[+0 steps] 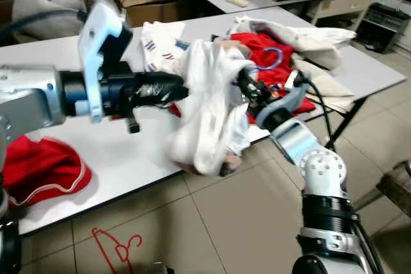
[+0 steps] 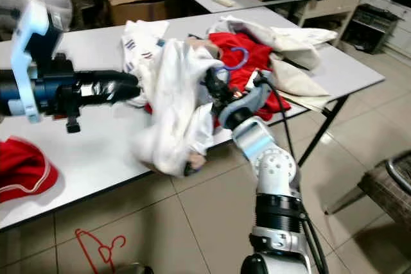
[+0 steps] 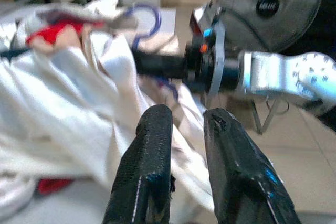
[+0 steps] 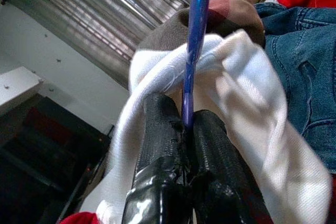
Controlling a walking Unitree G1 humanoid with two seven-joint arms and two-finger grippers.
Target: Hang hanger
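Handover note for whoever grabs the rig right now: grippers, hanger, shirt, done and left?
Right gripper: shut on the blue hanger, held above the table edge.
Left gripper: fingers slightly apart, at the white shirt; whether it grips cloth, cannot tell.
White shirt is draped over the hanger and hangs past the table edge; the hook pokes out above the clothes pile.
Done: shirt is on the hanger, lifted.
Left: carry it to a rail and hang it. A red hanger lies on the floor.

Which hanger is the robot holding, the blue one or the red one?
The blue hanger, pinched in the right claw with the white garment draped on it. The red hanger lies on the floor.
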